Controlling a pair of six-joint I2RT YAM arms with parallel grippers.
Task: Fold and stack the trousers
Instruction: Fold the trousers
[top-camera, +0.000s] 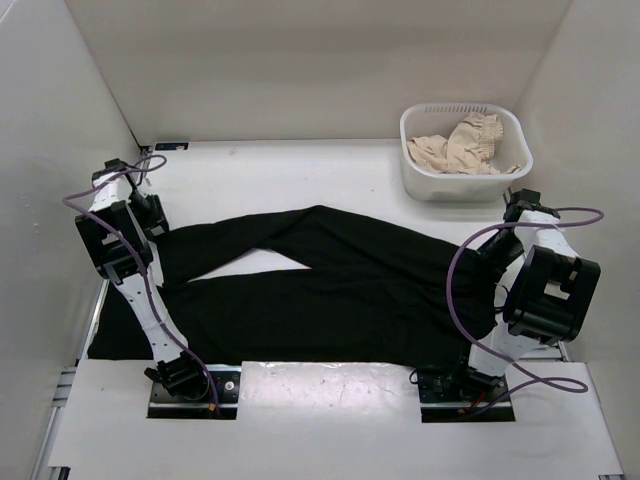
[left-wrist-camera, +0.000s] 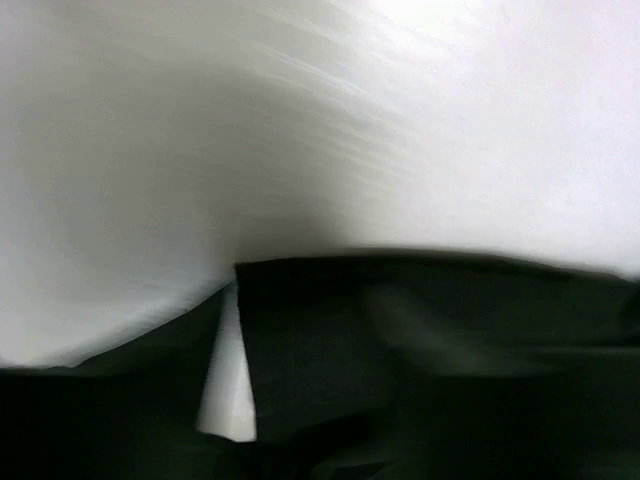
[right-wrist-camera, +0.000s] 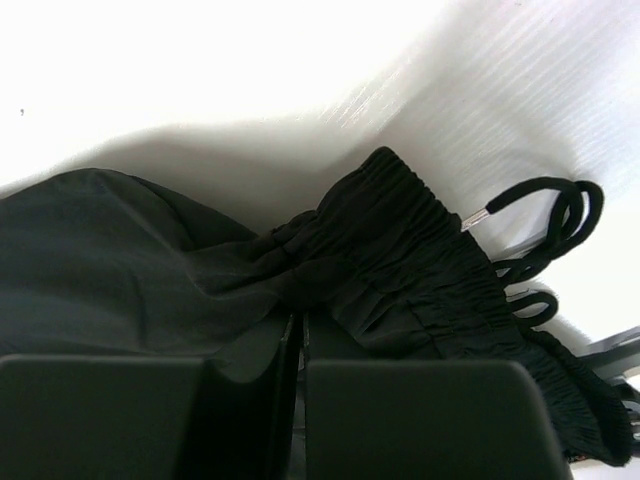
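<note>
Right jaws tight together on the gathered black trousers (right-wrist-camera: 400, 260)

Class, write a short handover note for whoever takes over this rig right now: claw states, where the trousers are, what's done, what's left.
Left claw: at the leg ends; partly open and closing.
Right claw: shut on the trousers beside the elastic waistband.
Trousers: spread across the table, legs to the left, waist to the right, unfolded.
Done: no fold shows.
Left: fold, then stack.
The beige cloth lies in the white basket, far right.
</note>
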